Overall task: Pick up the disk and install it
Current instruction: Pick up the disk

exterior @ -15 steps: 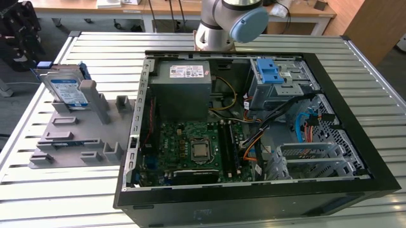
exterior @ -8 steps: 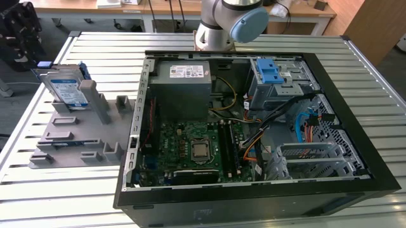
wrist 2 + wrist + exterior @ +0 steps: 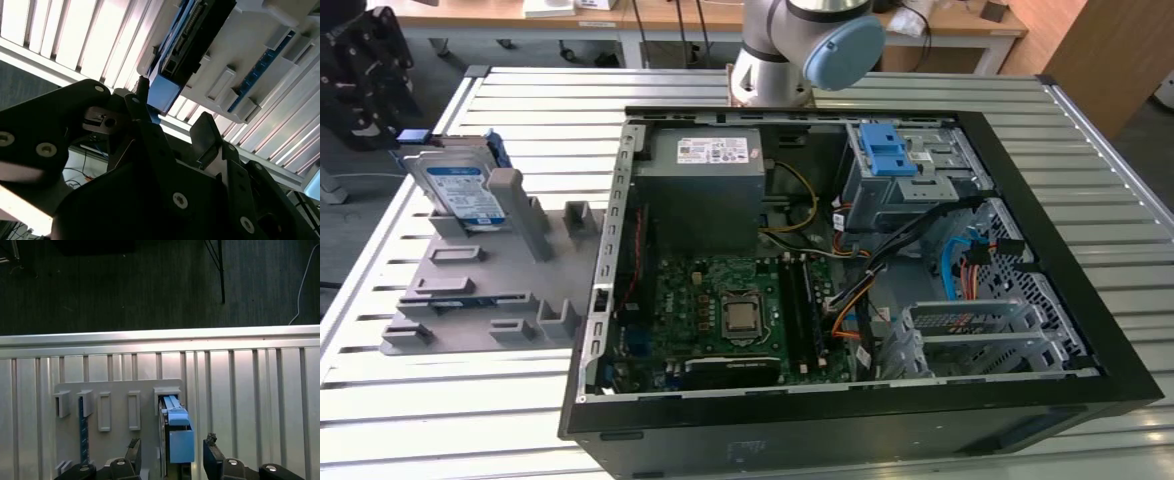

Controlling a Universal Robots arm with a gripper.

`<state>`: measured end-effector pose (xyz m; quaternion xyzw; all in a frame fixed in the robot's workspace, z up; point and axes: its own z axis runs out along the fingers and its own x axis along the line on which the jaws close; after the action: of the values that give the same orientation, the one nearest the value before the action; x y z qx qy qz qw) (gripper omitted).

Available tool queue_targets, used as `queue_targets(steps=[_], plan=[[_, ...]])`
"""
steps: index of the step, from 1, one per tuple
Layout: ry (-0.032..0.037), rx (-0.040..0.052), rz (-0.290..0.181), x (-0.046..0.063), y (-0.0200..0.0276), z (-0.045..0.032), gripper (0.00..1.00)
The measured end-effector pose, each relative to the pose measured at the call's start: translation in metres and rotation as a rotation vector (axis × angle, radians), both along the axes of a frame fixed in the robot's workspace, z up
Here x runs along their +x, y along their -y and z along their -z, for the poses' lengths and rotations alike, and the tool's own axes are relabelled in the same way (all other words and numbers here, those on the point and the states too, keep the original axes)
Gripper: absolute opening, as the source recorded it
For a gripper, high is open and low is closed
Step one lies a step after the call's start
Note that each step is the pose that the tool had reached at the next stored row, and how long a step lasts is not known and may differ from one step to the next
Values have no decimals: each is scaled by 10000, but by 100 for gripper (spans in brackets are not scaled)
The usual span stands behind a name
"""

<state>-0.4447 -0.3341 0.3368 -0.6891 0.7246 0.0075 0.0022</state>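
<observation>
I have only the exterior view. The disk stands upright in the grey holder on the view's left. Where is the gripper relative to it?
Observer: In the first wrist view the gripper is open, and its fingers stand one on each side of the disk.
Operator: Do the fingers already touch the disk?
Observer: No. The same view shows a gap between each finger and the disk, so nothing is gripped yet.
</observation>
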Motion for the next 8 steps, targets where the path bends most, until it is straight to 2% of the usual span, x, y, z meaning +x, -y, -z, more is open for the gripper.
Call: queue_targets(steps=[8], plan=[[-2, 0, 4, 5, -20, 70, 60]])
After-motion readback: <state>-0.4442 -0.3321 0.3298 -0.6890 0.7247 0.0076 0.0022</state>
